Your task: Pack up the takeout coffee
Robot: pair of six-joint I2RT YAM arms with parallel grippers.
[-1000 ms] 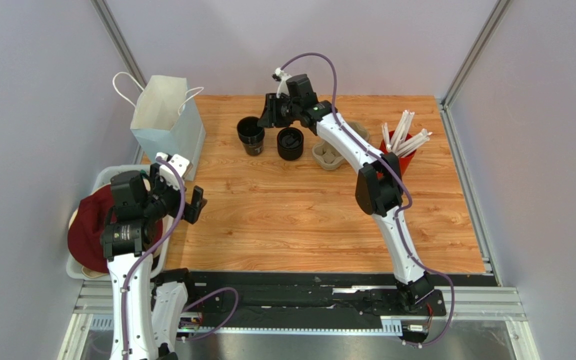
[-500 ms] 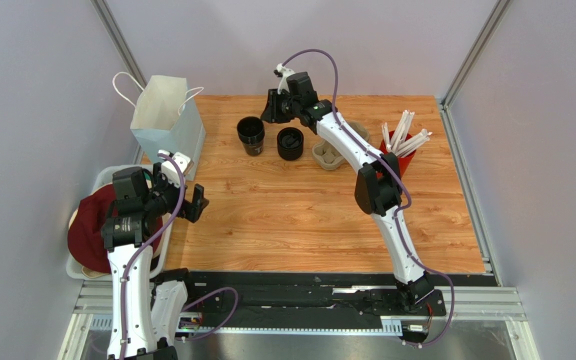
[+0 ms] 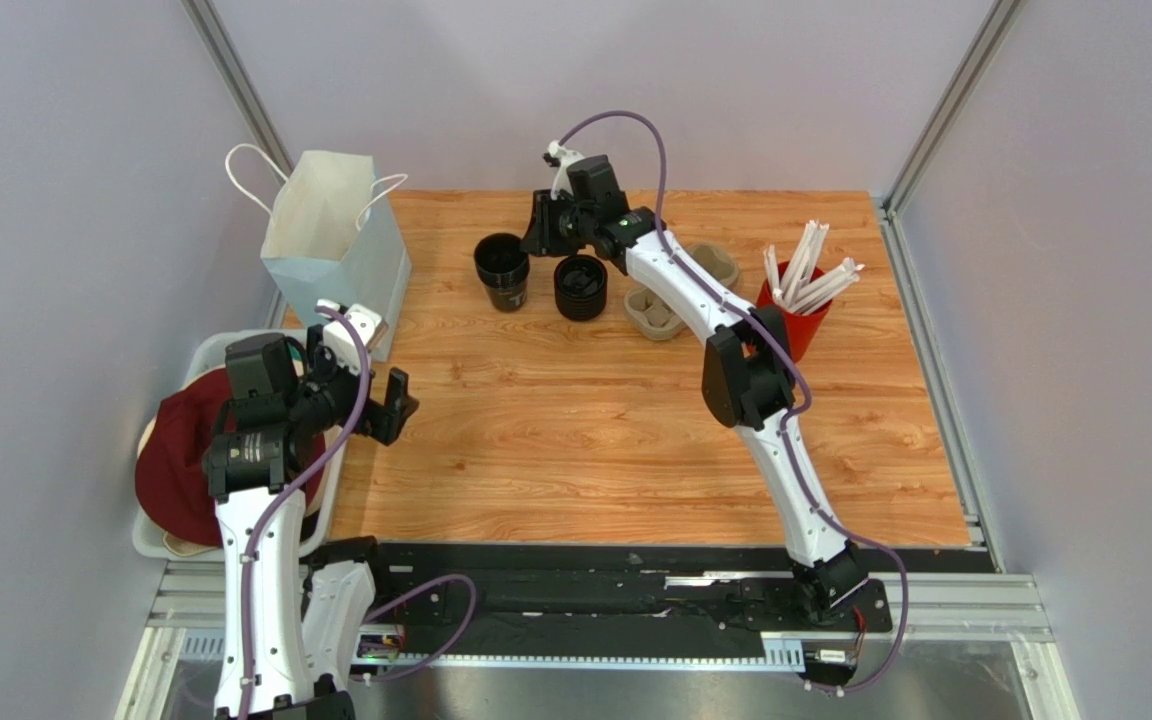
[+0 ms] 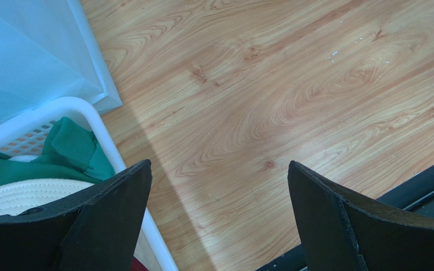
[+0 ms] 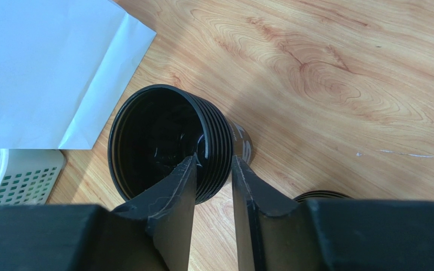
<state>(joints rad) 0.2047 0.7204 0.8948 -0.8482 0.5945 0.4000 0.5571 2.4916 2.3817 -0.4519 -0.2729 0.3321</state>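
We see the coffee cup (image 3: pixel 581 285), lid off, at the back of the table (image 3: pixel 612 435), just left of the lid stack (image 3: pixel 503 270). R arm (image 3: pixel 748 375) reaches far out. R gripper (image 5: pixel 213 161) is narrow, pinching the cup's rim, w/ the lid stack just beside it. L gripper (image 4: pixel 219 164) hangs wide open by the basket (image 4: pixel 97 121). Since a sec ago R wrist swung a bit left; cup hasn't moved.

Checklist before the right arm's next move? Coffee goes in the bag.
1. Grip on the coffee cup: ok. The right hand pinches its rim.
2. Lid on the coffee cup: not ok; the cup is open.
3. Upright paper bag, mouth open: ok.
4. Open, empty left hand: ok.
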